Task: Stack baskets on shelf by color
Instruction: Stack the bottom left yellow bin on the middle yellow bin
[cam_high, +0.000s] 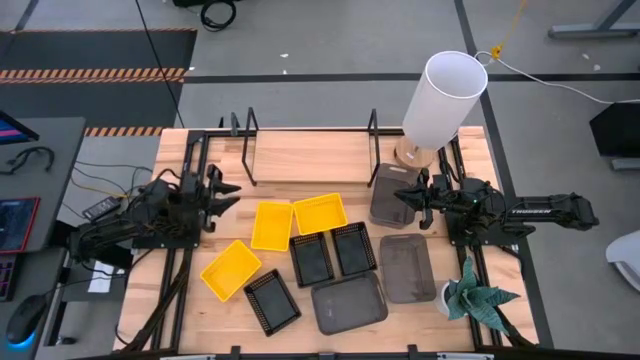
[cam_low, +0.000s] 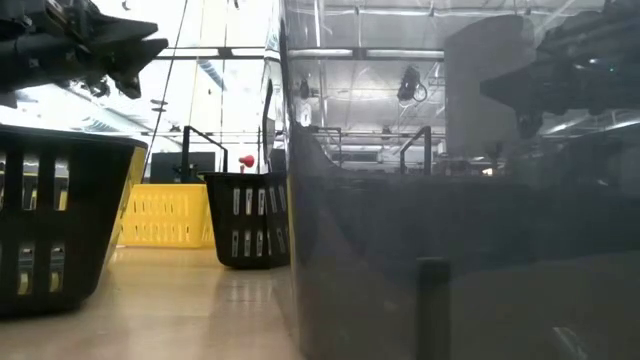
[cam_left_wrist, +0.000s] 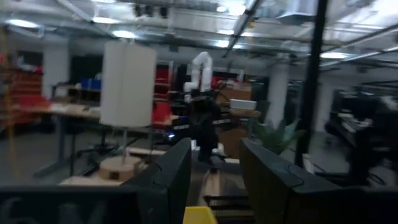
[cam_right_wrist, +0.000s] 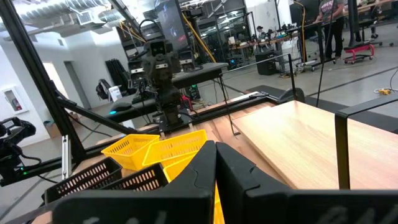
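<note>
Wooden table (cam_high: 160, 300) is seen from above: left tool (cam_high: 222, 194), parted and empty, is nearest the yellow baskets (cam_high: 271, 225) at its four o'clock; right tool (cam_high: 403, 197), pinched shut, hovers beside a grey basket (cam_high: 388, 192).

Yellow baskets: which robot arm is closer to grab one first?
Probably the left. The left gripper is open and hovers just beside the yellow baskets, with nothing in it. The right gripper is shut and sits over a grey basket, farther from the yellow ones.
</note>
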